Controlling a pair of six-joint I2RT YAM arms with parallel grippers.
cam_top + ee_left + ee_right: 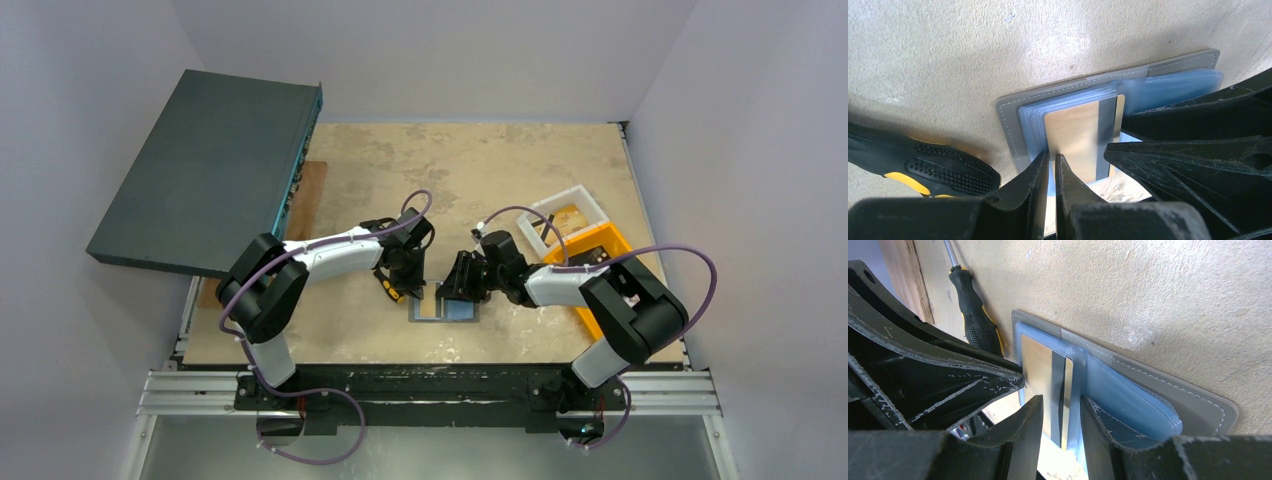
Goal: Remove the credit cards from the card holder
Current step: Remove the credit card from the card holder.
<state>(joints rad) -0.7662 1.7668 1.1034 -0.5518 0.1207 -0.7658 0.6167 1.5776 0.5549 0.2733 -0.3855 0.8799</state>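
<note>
Pale grey walls, mottled tan tabletop, even light

No text, number or brand can be read anywhere. The gold card with a dark stripe, partly out of the open grey stitched card holder, shows only a plain face, and the holder's cover bears no legible mark.

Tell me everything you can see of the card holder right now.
The card holder lies open and flat on the table, between both arms. Grey stitched outside, pale blue clear sleeves inside. A gold card with a dark stripe sticks partway out, touched by the left claw. The right claw, jaws apart, rests on the sleeves.
</note>
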